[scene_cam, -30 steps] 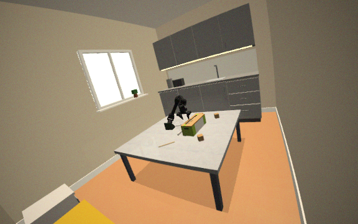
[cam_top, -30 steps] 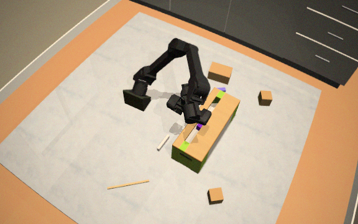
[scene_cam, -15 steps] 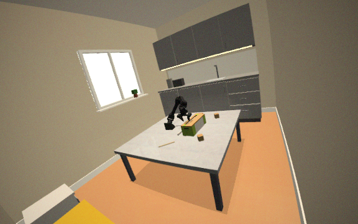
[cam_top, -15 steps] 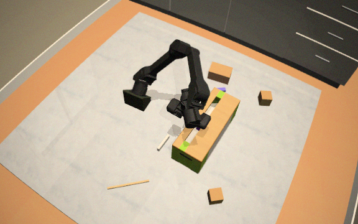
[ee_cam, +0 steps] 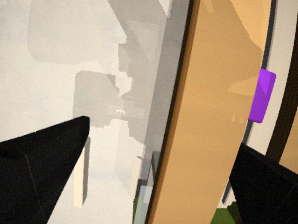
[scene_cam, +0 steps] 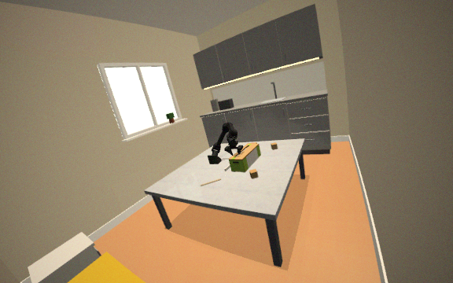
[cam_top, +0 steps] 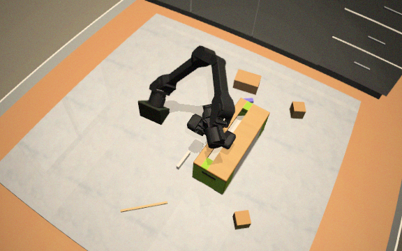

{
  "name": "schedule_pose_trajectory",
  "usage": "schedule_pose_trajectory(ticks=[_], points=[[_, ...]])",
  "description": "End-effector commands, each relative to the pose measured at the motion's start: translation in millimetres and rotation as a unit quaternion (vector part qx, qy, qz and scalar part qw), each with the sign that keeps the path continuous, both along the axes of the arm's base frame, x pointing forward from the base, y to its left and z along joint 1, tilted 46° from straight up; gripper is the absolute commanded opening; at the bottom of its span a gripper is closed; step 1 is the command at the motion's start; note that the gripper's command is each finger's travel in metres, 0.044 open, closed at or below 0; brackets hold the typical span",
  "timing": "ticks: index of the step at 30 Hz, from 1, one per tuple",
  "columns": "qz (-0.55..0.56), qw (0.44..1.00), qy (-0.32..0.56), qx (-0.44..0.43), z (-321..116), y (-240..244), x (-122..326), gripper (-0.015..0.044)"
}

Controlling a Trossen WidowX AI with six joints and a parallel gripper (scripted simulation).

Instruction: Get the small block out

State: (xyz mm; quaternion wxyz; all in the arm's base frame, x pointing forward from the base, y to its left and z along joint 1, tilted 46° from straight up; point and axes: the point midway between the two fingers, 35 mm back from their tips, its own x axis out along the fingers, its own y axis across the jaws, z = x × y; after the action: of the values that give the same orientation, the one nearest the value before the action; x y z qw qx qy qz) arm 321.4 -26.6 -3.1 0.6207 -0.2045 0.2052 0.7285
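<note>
While straddling the box (cam_top: 234,146) rim, spread tool (cam_top: 222,134) gripping nothing, purple block (ee_cam: 262,96) beyond, cubes (cam_top: 297,109) around.

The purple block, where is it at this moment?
In the top view, the purple block is hidden under the gripper, partway along the slot. In the wrist view it lies along the dark slot, right of centre.

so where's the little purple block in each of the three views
top: the purple block is hidden beneath the gripper, over the slot.
exterior: not discernible; the box is too small.
wrist: right of centre, in the slot, between the open hand's fingers.
shared landmark: the box's tan top.
</note>
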Motion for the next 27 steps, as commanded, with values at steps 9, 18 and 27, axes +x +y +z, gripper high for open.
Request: schedule_pose_trajectory(ticks=[9, 18, 27], points=[[0.0, 1.0, 0.01, 0.006, -14, 15, -5, 0.04], [0.001, 1.0, 0.007, 0.004, -7, 17, -4, 0.04], [0.001, 1.0, 0.007, 0.005, 6, 31, -5, 0.04]])
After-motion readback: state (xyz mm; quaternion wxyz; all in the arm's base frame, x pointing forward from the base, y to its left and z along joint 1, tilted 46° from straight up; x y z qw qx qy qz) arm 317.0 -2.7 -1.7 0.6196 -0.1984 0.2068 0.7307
